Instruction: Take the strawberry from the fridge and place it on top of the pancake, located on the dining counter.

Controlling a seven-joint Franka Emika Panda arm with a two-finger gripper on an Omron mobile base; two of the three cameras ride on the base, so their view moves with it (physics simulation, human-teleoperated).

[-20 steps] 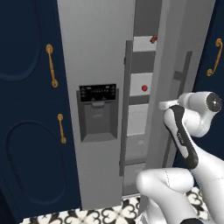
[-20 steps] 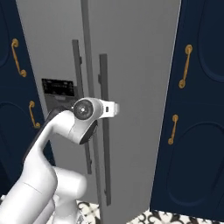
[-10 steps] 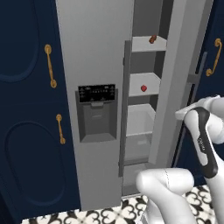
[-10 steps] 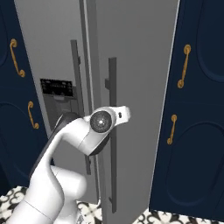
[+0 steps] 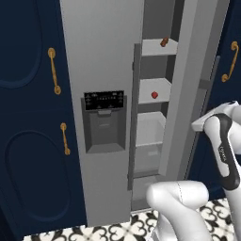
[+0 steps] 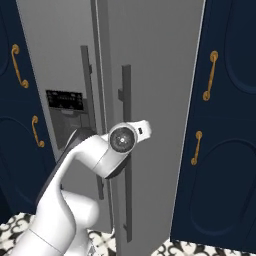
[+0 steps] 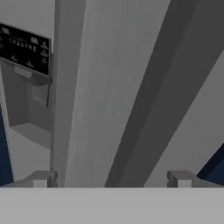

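The fridge [image 5: 103, 117] is standing with its right door [image 5: 188, 84] swung partly open, so the work is sitting at the door-opening step, with the reach inside not yet begun. The strawberry [image 5: 154, 95] is resting on the middle shelf [image 5: 153, 89] inside the fridge, small and red, toward the shelf's front edge. A brownish oblong item [image 5: 164, 42] is lying on the shelf above the strawberry.

In the hand view the fingers [image 7: 43, 178] are standing spread wide, with nothing between them, and are facing the outer face of the fridge door and its long dark handle [image 7: 162, 100]. The black dispenser panel [image 7: 24, 48] is showing on the other door, to the side of that handle.

The gap at the fridge is looking narrow. The open door is standing between the arm [image 5: 223, 150] and the strawberry's shelf, and that door is the main thing in the way. My judgement is that the next move is calling either for pushing the door wider or for bringing the hand round the door's free edge, then in at the height of the middle shelf. The fruit is tiny beside the hand, so the approach will likely be needing care.

Navy cabinets with gold handles [image 5: 54, 70] are flanking the fridge on both sides, and patterned floor tiles [image 5: 117, 230] are lying below it.
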